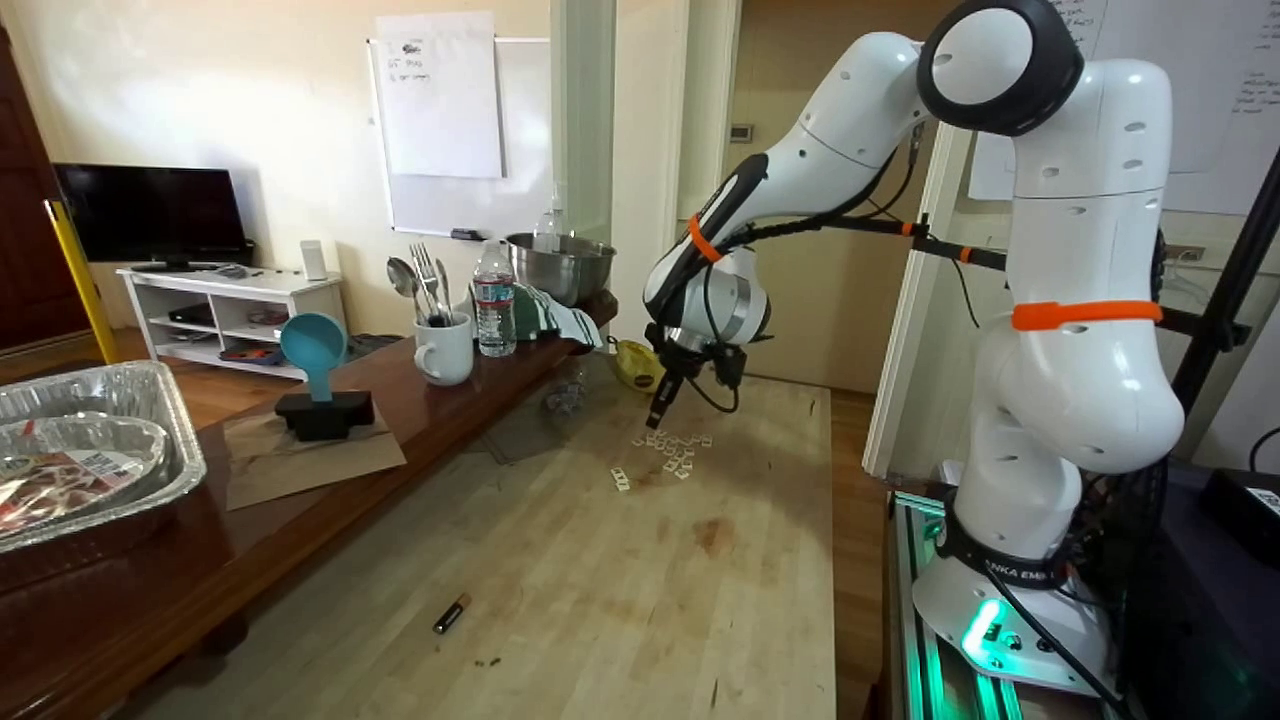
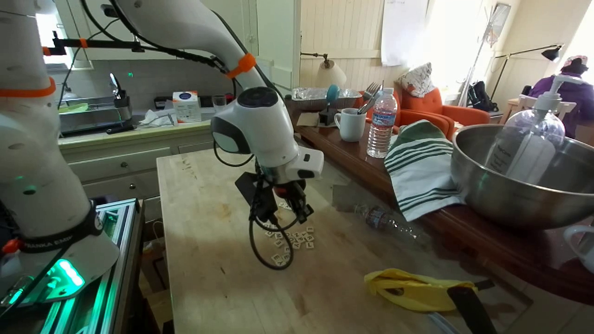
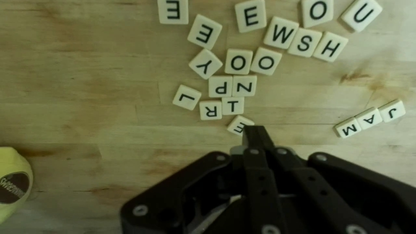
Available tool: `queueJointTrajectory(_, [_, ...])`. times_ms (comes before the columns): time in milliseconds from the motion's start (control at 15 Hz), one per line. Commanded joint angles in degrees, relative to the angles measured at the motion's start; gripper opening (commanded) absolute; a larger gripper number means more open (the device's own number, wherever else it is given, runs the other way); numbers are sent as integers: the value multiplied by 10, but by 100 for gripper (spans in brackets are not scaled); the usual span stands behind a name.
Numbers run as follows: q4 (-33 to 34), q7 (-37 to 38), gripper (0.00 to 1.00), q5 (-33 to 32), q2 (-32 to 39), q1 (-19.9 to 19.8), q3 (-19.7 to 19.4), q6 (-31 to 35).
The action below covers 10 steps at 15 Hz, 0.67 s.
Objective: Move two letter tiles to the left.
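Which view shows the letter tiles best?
The wrist view: letter tiles are large enough to read, though the hand overlaps one E tile. In an exterior view, the tiles look tiny, unreadable; in an exterior view, a few tiles show letters, a cable crossing others.

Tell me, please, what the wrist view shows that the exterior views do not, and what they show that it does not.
Only the wrist view: the letters J, A and M, legible on the row of three letter tiles; the exterior views leave them unreadable.

Only the exterior views: the white mug beside the upright water bottle, the steel bowl and the robot's base.

Shared: the cluster of letter tiles on the wooden tabletop, the yellow object and the gripper.
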Motion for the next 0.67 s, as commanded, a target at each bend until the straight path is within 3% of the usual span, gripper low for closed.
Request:
queueJointTrajectory(0, [37,-43,0,75,55,-17,24,31])
queueJointTrajectory(600, [93,-65,0,157,120,-53,72,46])
